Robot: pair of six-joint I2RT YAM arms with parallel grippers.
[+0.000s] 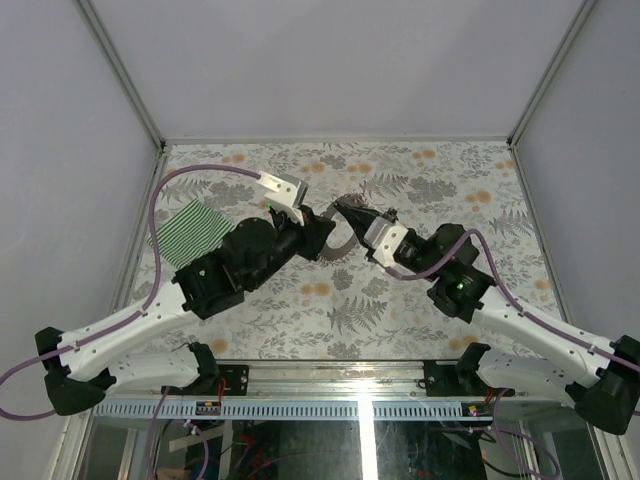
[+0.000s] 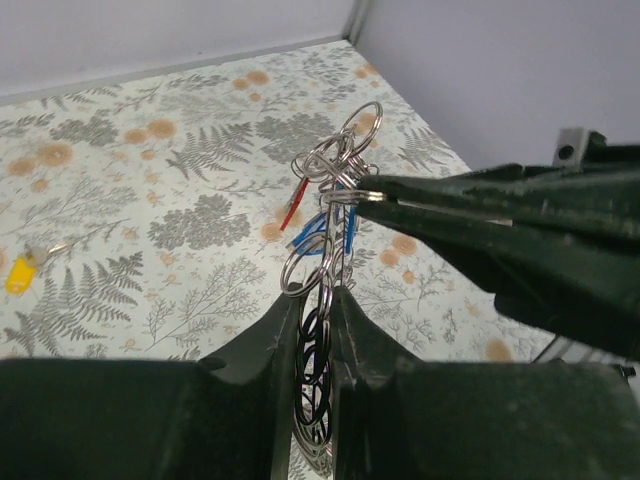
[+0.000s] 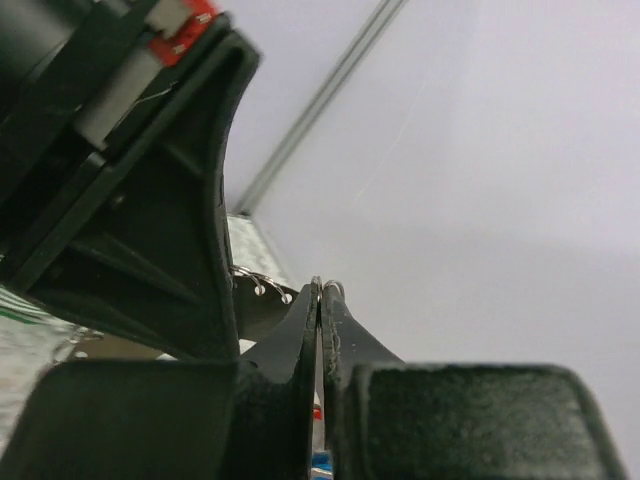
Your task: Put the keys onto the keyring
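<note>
Above the desk [image 2: 150, 170], the left fingers [image 2: 270, 350] stand narrow, clamped on the hanging chain of the keyring [image 2: 322, 270], while the right fingers [image 2: 450, 190], pressed together, pinch a small ring [image 2: 345, 195] near its top, beside a red key [image 2: 293, 207] and a blue key [image 2: 305, 233]; a yellow key [image 2: 17, 275] lies on the desk.

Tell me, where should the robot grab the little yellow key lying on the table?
Probably by its yellow plastic head, coming straight down from above. The yellow key lies flat on the table, so only the head's side edges offer a pinch. The left gripper and right gripper both clamp the keyring, so one would have to let go first.
</note>
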